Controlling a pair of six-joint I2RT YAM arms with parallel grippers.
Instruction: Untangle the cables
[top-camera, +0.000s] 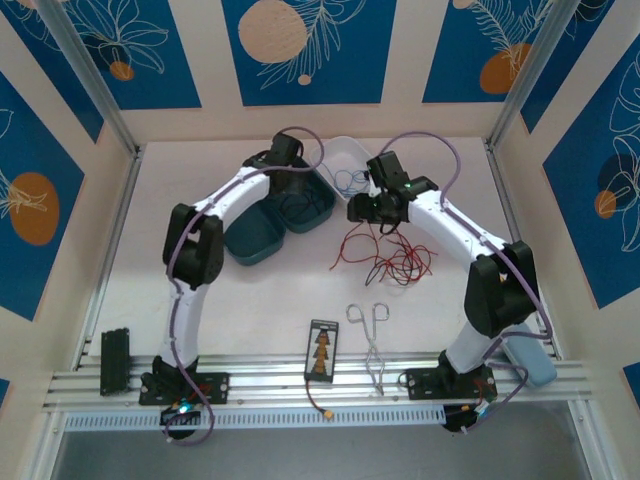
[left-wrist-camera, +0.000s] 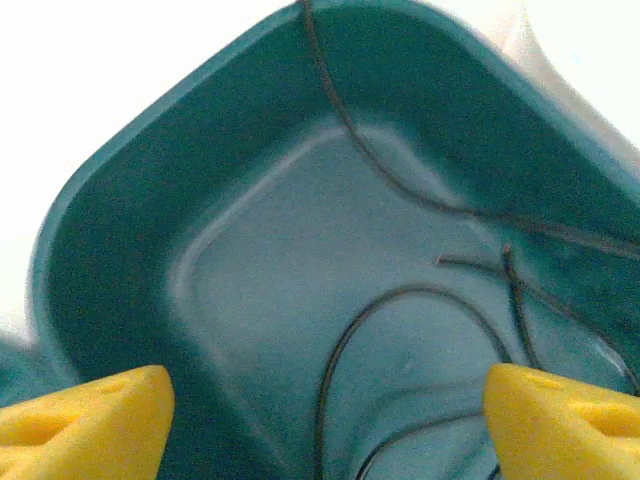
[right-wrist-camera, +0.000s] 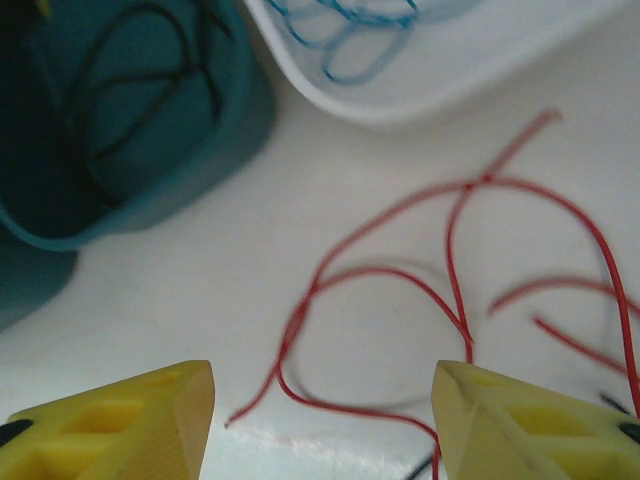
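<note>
ok, left gripper (left-wrist-camera: 325, 425) hangs over the dark teal plastic tray (left-wrist-camera: 130, 230), jaws wide apart, nothing between the pads. thin black cable (left-wrist-camera: 410, 289) lies coiled in that tray under the gap, one strand running diagonally up the wall to the rim. right gripper (right-wrist-camera: 325, 420) is over the table, jaws apart, nothing clamped. thin red cable (right-wrist-camera: 487, 181) loops on the table below it, long axis from a loose end by one finger out and away. thin blue cable (right-wrist-camera: 340, 14) sits bunched in the white tray (right-wrist-camera: 450, 85) beyond.
</note>
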